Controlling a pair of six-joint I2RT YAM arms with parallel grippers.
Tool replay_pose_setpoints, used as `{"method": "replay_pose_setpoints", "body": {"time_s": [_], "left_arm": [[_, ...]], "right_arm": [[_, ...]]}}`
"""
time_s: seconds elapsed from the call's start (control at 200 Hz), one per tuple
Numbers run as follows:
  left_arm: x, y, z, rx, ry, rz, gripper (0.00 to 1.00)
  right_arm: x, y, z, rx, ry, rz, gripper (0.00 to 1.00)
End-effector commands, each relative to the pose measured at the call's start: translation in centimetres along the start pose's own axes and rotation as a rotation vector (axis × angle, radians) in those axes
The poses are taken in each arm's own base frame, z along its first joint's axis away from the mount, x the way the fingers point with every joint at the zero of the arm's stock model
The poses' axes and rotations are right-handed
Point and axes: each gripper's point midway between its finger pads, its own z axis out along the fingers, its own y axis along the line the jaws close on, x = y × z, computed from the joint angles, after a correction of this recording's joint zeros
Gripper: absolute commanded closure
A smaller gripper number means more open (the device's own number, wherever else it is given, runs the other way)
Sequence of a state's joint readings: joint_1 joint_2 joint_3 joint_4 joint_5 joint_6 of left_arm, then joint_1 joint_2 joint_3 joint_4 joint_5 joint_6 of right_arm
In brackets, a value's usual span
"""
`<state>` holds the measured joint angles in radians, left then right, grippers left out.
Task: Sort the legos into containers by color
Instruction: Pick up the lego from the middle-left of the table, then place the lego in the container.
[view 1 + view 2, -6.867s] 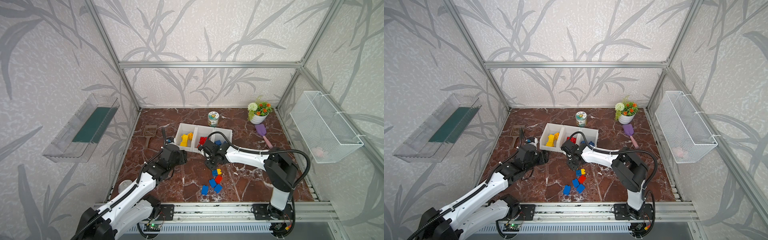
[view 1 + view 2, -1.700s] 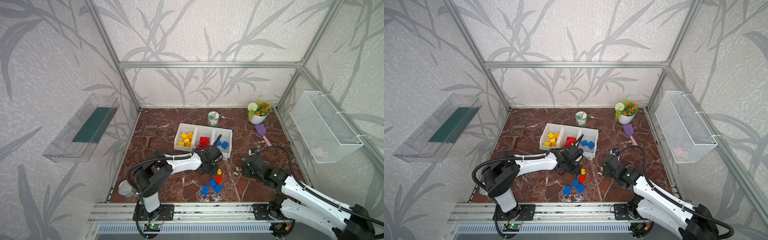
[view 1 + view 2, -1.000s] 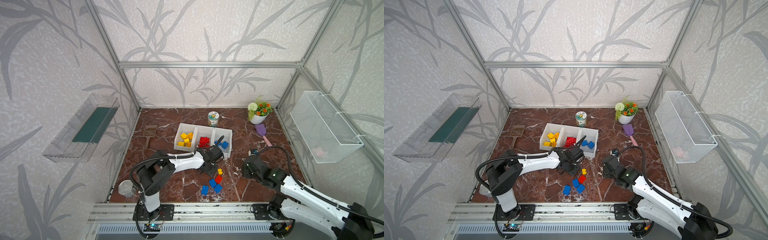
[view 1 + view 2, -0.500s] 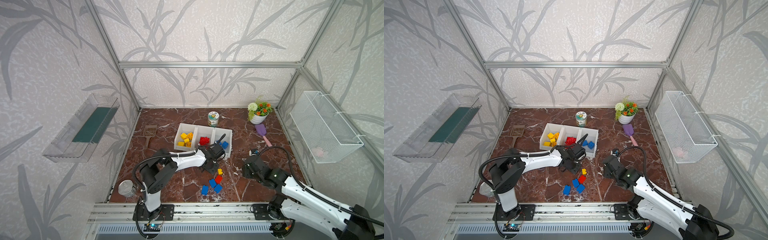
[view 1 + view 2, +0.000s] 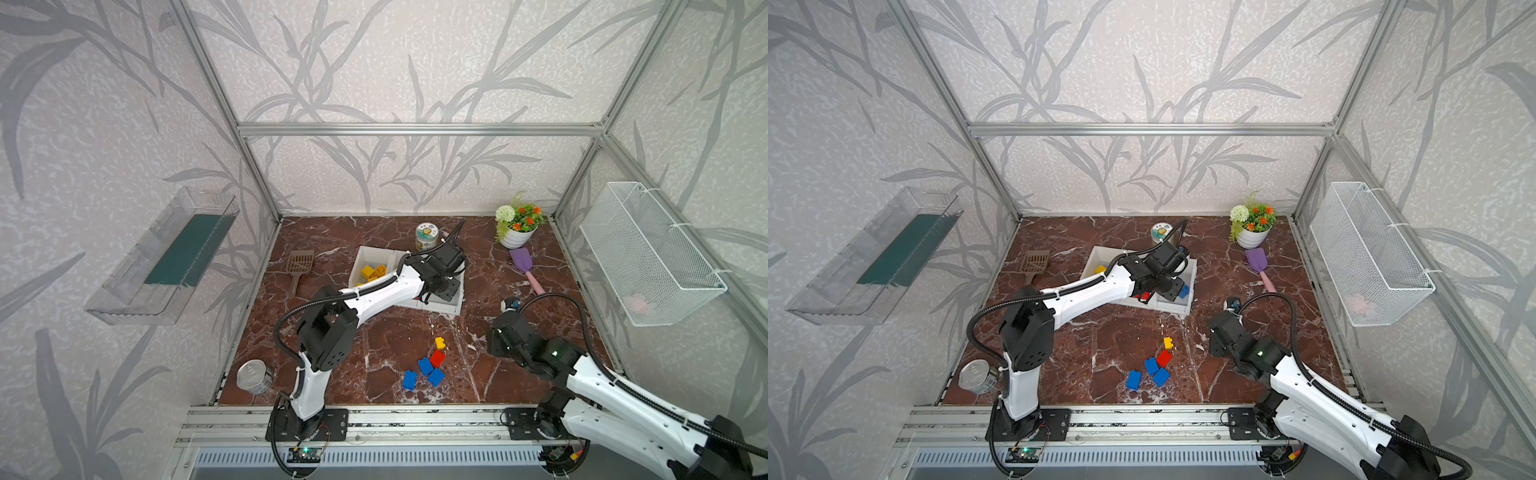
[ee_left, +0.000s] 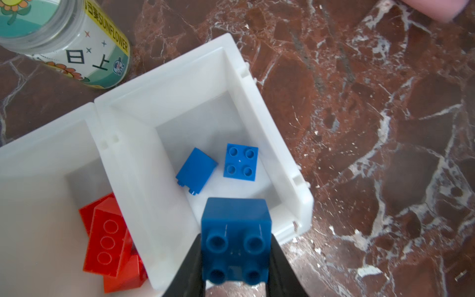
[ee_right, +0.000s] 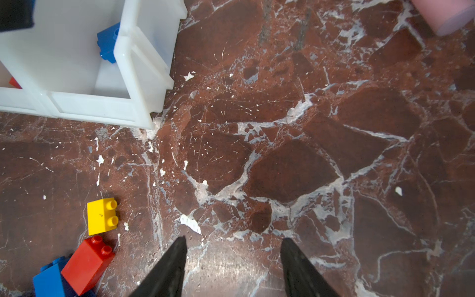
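Observation:
My left gripper (image 6: 236,257) is shut on a blue lego (image 6: 236,218), held studs toward the camera over the near corner of the right-hand container (image 6: 257,102). Two blue legos (image 6: 240,162) lie inside that container. Red legos (image 6: 108,239) fill the middle one, and yellow ones (image 5: 372,271) the left one. On the floor lie a yellow lego (image 7: 102,216), a red one (image 7: 87,264) and three blue ones (image 5: 425,366). My right gripper (image 7: 232,246) hangs open and empty over bare floor to the right of that pile.
Behind the containers stands a sunflower jar (image 5: 427,236). A flower pot (image 5: 517,226) and a purple spatula (image 5: 524,266) are at the back right, a brown scoop (image 5: 300,266) at the left, and a metal tin (image 5: 253,376) at the front left. A wire basket (image 5: 648,253) and a clear tray (image 5: 166,257) hang on the side walls.
My left gripper has moved from the floor in front of the containers up over the right-hand one, with the blue lego in its jaws. The right arm has barely moved.

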<state>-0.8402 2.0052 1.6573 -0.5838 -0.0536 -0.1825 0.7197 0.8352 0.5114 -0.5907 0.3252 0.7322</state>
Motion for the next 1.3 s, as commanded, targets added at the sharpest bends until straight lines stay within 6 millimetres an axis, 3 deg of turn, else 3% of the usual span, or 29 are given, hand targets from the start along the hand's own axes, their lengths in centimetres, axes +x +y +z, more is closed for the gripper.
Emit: {"method": "replay_pose_setpoints", "body": {"time_s": [0.0,0.14,0.4,0.515,0.65,0.88,1.045,1.185,1.295], "left_arm": [[1.1,0.8,1.1,-0.015,0.068,0.007,0.66],[1.2,1.5,1.1,-0.021,0.073,-0.037,0.52],[1.2,3.1,-1.5,-0.018,-0.005,-0.113,0.48],[2.4,4.8,-3.2,-0.028,-0.038,-0.178,0.48],[5.8,7.6,-5.2,-0.076,-0.049,-0.252,0.47],[11.4,11.8,-8.7,-0.186,-0.105,-0.404,0.46],[14.6,13.6,-10.5,-0.250,-0.193,-0.514,0.45],[16.1,14.5,-11.9,-0.272,-0.265,-0.570,0.43],[17.1,14.8,-12.4,-0.281,-0.281,-0.588,0.43]], "right_arm": [[-1.0,-0.2,-0.9,0.008,-0.027,0.001,0.41],[-1.1,-0.4,-1.2,0.015,-0.031,-0.001,0.40],[-1.0,-0.2,-0.9,0.011,-0.025,-0.002,0.40],[-0.9,0.2,-0.6,0.003,-0.009,-0.003,0.40],[-0.7,1.1,0.0,-0.017,0.019,-0.016,0.41],[-0.4,5.0,2.1,-0.081,0.125,-0.085,0.43],[0.1,9.2,3.6,-0.117,0.206,-0.221,0.44],[1.5,13.3,4.9,-0.155,0.265,-0.327,0.46],[2.6,14.7,6.1,-0.132,0.317,-0.380,0.49]]}}
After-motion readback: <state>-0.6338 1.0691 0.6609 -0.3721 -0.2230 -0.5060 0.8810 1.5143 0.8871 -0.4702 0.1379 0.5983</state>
